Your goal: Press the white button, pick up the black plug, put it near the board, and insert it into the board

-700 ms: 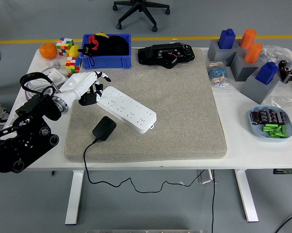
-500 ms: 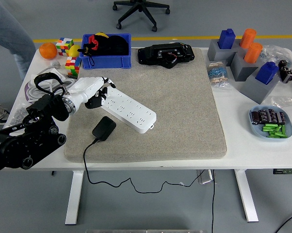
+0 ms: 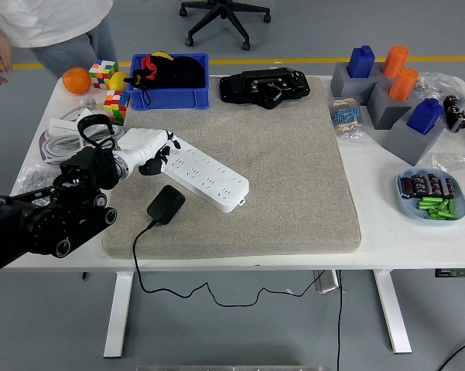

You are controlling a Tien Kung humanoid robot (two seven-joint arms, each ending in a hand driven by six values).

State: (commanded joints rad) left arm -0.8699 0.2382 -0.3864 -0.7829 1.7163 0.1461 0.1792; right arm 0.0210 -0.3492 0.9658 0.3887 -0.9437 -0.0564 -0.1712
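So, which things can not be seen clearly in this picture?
- White button on the power strip: head view, covered by the left hand at the strip's far-left end.
- Black plug: its prongs face away, underneath.
- Blue bin contents: too dark and small.
- Person: cut off by the top edge.

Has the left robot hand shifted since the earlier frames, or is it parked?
Yes. The left robot hand has slid nearer the white power strip's far-left end.

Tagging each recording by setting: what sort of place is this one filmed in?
Probably a robotics lab or test workshop: a white standing desk on a grey floor with a yellow line, an office chair behind, and practice props such as a power strip and Rubik's cubes.
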